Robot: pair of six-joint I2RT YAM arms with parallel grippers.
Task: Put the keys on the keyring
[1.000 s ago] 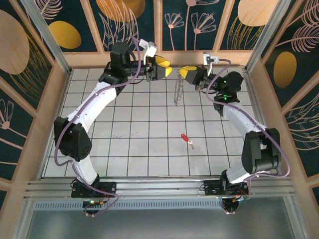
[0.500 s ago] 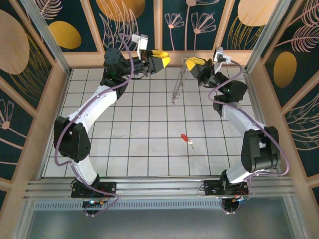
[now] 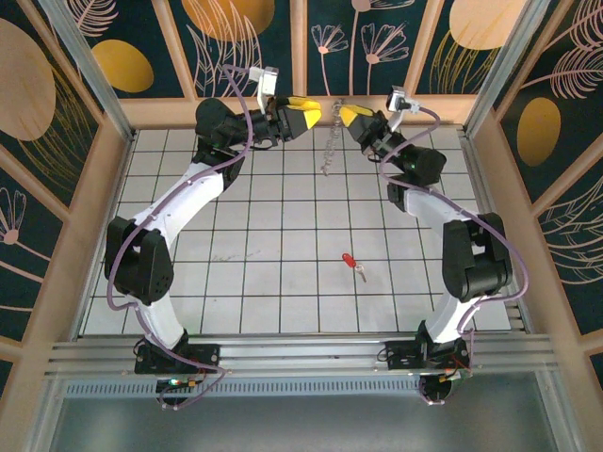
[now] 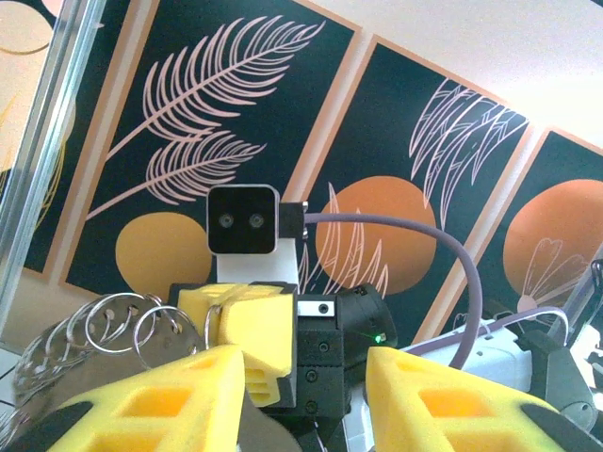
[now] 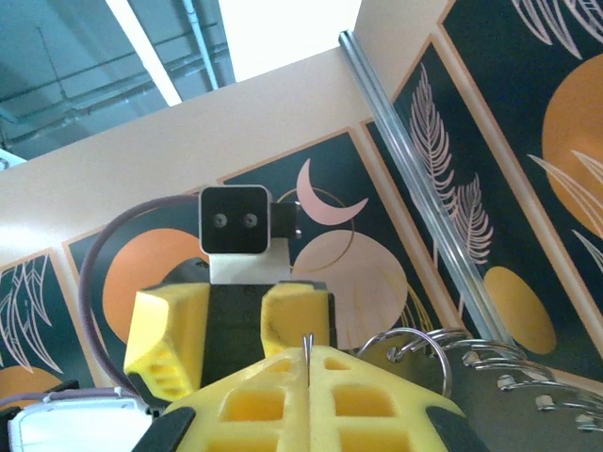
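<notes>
The keyring (image 3: 330, 146), a silvery loop of coiled wire, hangs over the back of the table from my right gripper (image 3: 347, 117), which is shut on its upper end. In the right wrist view the pads (image 5: 283, 395) are pressed together on a thin wire, and the keyring's coils (image 5: 429, 353) spread to the right. Facing it a short gap away, my left gripper (image 3: 309, 110) is open with nothing between its fingers (image 4: 179, 400); the keyring's coils (image 4: 104, 325) show to their left. The red-headed key (image 3: 350, 262) lies on the table near the middle, far from both grippers.
The white gridded table (image 3: 264, 245) is ringed by a wooden rim and patterned wall panels (image 3: 330, 38) close behind both raised grippers. The arms' bases sit on the metal rail (image 3: 301, 353) at the near edge.
Both grippers rose at the back wall. The right one still holds the keyring, and the left jaws narrowed somewhat. The key has not moved.
</notes>
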